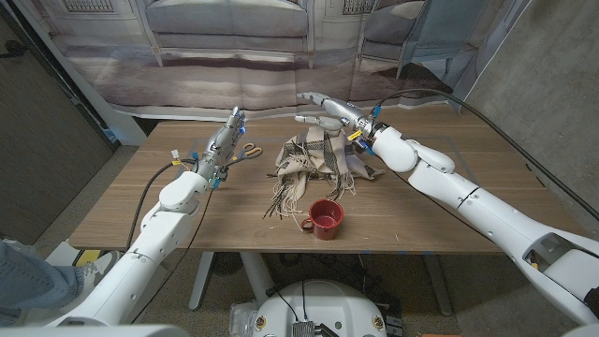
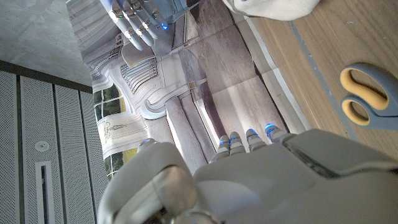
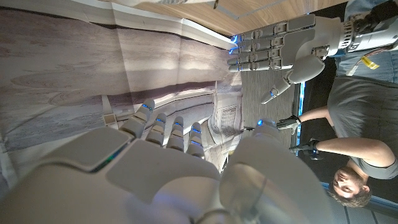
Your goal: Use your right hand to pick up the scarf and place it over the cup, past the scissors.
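A beige plaid scarf [image 1: 309, 164] with fringed ends lies bunched at the table's middle. In front of it, near the front edge, stands a red cup [image 1: 327, 218]. Orange-handled scissors [image 1: 248, 150] lie left of the scarf; their handles [image 2: 367, 96] show in the left wrist view. My right hand [image 1: 328, 108] hovers over the scarf's far end with fingers stretched out, holding nothing. Its back [image 3: 155, 168] shows in the right wrist view. My left hand [image 1: 227, 131] is raised beside the scissors, fingers straight, empty.
The wooden table [image 1: 449, 215] has bare room on its right and front left. A printed backdrop [image 1: 234, 56] hangs behind the far edge. A person [image 3: 354, 143] is seen in the right wrist view, off the table.
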Robot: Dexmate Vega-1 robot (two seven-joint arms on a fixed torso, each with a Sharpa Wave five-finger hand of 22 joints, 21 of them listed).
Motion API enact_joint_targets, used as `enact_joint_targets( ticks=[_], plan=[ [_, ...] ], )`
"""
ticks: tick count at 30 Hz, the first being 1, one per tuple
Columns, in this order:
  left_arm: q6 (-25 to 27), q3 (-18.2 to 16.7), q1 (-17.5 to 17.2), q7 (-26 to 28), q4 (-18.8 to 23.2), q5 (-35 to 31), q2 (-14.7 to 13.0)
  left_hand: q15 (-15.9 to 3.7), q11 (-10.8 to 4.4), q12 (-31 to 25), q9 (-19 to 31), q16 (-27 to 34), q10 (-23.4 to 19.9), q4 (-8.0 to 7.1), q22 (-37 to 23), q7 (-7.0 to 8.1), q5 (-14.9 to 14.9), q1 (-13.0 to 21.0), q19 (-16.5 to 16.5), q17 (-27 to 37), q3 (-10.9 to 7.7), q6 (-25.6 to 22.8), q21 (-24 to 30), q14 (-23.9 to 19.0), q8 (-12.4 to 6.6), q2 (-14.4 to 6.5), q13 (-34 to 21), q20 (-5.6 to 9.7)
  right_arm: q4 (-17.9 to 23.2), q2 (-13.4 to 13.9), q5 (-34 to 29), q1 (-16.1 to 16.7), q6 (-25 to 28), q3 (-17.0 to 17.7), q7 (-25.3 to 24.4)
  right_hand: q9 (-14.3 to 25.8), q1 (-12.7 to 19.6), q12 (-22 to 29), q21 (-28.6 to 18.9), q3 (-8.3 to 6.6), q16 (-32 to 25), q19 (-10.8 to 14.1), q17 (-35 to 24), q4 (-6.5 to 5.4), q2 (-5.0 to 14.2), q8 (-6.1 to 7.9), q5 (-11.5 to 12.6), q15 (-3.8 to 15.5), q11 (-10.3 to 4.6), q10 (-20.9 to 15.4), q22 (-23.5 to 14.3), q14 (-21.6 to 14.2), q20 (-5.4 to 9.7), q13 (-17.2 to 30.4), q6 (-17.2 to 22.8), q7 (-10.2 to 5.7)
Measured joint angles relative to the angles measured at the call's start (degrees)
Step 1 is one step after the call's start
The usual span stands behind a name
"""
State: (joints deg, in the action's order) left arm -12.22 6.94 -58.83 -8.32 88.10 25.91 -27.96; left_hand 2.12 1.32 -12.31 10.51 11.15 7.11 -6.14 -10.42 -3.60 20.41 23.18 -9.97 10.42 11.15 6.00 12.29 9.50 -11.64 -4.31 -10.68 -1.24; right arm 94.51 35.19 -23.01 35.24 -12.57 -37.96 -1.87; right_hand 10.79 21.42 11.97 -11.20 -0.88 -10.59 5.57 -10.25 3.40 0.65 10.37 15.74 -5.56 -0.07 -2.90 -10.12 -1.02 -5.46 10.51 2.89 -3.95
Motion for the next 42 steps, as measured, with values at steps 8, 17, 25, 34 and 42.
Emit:
enact_joint_targets(
  ticks=[8,17,25,34,42],
  plan=[
    [0.34,-0.02,-0.05,0.21,0.30,-0.08,-0.12,-0.23,0.00,0.00,0.00,0.00,0.00,0.00,0.00,-0.09,0.00,0.00,0.31,0.00,0.00,-0.09,0.00,-0.23,-0.01,0.00,0.00,-0.30,0.45,0.21,-1.24,-0.26,0.90,-0.33,0.33,0.00,0.18,-0.67,0.00,0.00,0.00,-0.18,0.00,0.48,-0.18,0.00,0.00,-0.40,0.60,1.42,0.00,0.41,-2.62,0.00,-0.75,-0.04],
    [0.76,0.06,-0.07,0.34,0.59,-0.16,-0.21,-0.22,0.00,0.24,0.00,0.00,0.00,0.07,0.00,0.22,0.39,0.00,0.30,0.00,0.40,-0.39,-0.21,-0.22,-0.04,0.00,0.00,-0.30,0.85,0.62,-2.89,-0.79,2.23,-0.91,1.05,0.00,0.96,-0.67,0.00,0.46,0.23,-0.42,0.00,0.94,-0.96,-0.22,0.62,-0.58,1.94,3.36,-0.16,1.67,-5.92,0.19,-4.54,0.15],
    [0.84,0.08,-0.13,0.39,0.81,-0.18,-0.22,-0.22,0.00,0.23,0.00,0.00,0.00,0.07,0.00,0.22,0.39,0.00,0.30,0.00,0.40,-0.39,-0.21,-0.22,-0.04,0.00,0.00,-0.30,1.57,0.98,-4.60,-1.31,3.72,-1.64,2.27,0.00,1.25,-1.00,0.00,0.70,0.50,-0.82,0.00,1.18,-1.25,-0.22,0.62,-0.99,2.32,4.80,-0.16,2.69,-6.32,0.31,-5.16,0.27],
    [0.84,0.07,-0.41,0.47,1.09,-0.16,-0.25,-0.18,-0.22,0.23,0.00,0.00,-0.22,0.07,0.00,0.22,0.39,0.00,0.30,0.00,0.40,-0.39,-0.21,-0.25,-0.04,0.00,0.00,-0.29,2.48,1.40,-5.66,-1.86,5.08,-2.23,3.91,-0.01,1.70,-1.00,0.46,1.11,0.50,-1.44,0.00,1.58,-1.70,-0.22,1.06,-1.29,2.92,6.03,-0.16,3.62,-6.93,0.30,-6.49,0.99],
    [0.84,-0.06,-0.86,0.71,1.69,-0.14,-0.37,-0.02,-0.22,0.22,0.00,0.00,-0.21,-0.10,-0.13,0.23,0.39,0.31,0.00,0.00,0.56,-0.39,-0.21,-0.41,-0.04,-0.31,0.00,-0.60,3.46,1.79,-6.73,-2.20,6.39,-2.76,5.23,-0.01,1.75,-1.00,0.45,1.34,0.50,-2.37,0.00,1.81,-2.68,0.28,1.84,-1.80,3.14,6.41,-0.15,4.54,-6.81,0.30,-5.85,0.35]
  ],
)
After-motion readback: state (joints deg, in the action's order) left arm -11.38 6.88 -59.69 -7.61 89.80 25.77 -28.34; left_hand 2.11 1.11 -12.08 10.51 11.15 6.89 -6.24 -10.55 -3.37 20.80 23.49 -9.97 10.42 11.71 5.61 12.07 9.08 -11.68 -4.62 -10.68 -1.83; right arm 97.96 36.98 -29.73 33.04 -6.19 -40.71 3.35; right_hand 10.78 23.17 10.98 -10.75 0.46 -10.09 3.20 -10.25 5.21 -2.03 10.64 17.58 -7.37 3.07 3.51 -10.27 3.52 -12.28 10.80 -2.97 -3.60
